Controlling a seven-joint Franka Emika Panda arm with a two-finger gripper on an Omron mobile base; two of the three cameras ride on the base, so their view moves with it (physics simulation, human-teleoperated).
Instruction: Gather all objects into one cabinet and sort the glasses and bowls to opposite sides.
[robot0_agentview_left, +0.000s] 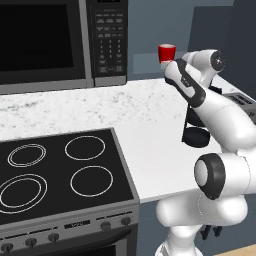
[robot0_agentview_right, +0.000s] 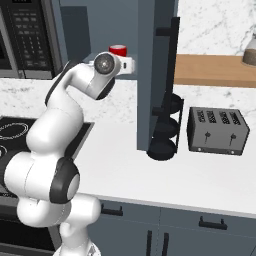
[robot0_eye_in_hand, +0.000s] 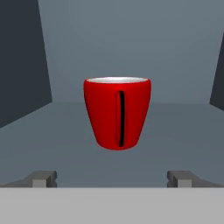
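One of the glasses, a small glossy red cup (robot0_eye_in_hand: 117, 113), stands upright on the floor of a slate-blue recess (robot0_eye_in_hand: 131, 39) with dark side panels; I cannot tell whether this recess is the cabinet. My gripper (robot0_eye_in_hand: 113, 179) is open and level with the cup, a short way in front of it, with nothing between its fingertips (robot0_eye_in_hand: 43, 178). From the base, the red cup (robot0_agentview_left: 166, 52) (robot0_agentview_right: 118, 50) sits above the counter, just beyond my white hand (robot0_agentview_right: 127, 64). The bowls are out of view.
A microwave (robot0_agentview_left: 50, 40) hangs left of the recess, above a black stovetop (robot0_agentview_left: 55, 170). On the white counter (robot0_agentview_right: 150, 175) stand a dark tiered rack (robot0_agentview_right: 164, 145) against a tall slate panel and a toaster (robot0_agentview_right: 217, 131). A wooden shelf (robot0_agentview_right: 215, 70) lies farther right.
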